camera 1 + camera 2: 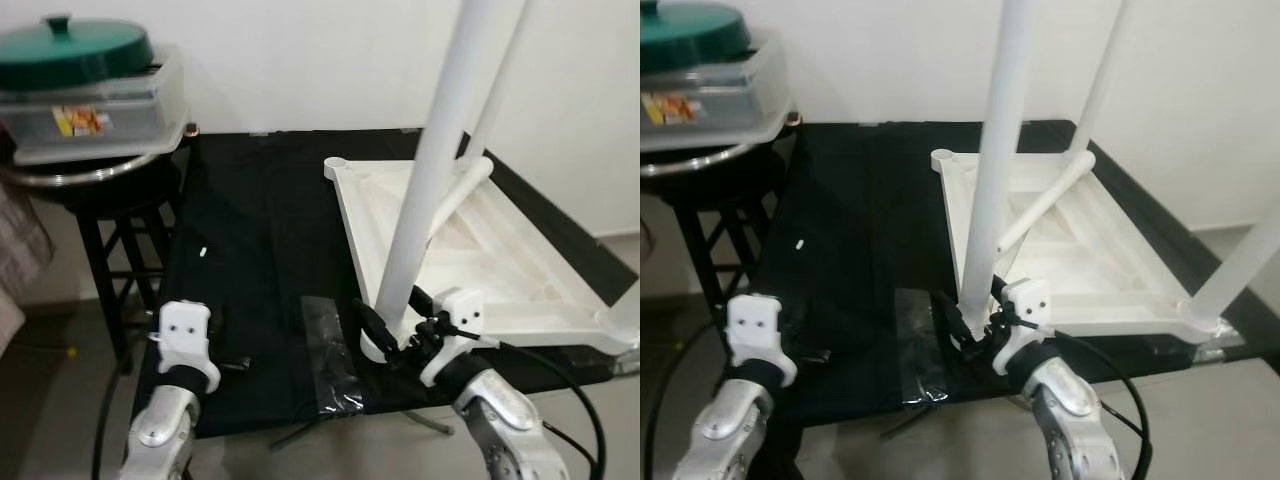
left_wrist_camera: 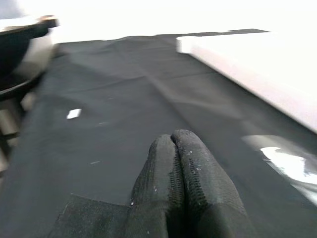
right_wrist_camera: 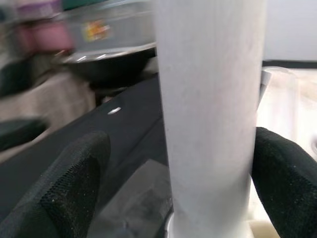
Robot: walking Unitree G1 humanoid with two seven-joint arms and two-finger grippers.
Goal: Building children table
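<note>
Nearest your camera, the right gripper brackets the base of a white table leg, one black finger on each side of the post; whether the pads actually press on it cannot be told. That leg stands upright in the near corner socket of the overturned white tabletop, which lies underside up on the black cloth and spreads away beyond your right gripper and to its right. A second leg rises from the far corner past the gripped one, and a third stands at the corner off to the right. Your left gripper rests low over the cloth well to the left of the tabletop, its two fingers pressed together on nothing. A strip of clear plastic film lies on the cloth between the two grippers, just beside the right one. Farther off, ahead of your left gripper and to its left, a black stool carries a clear storage box topped by a green lid.
</note>
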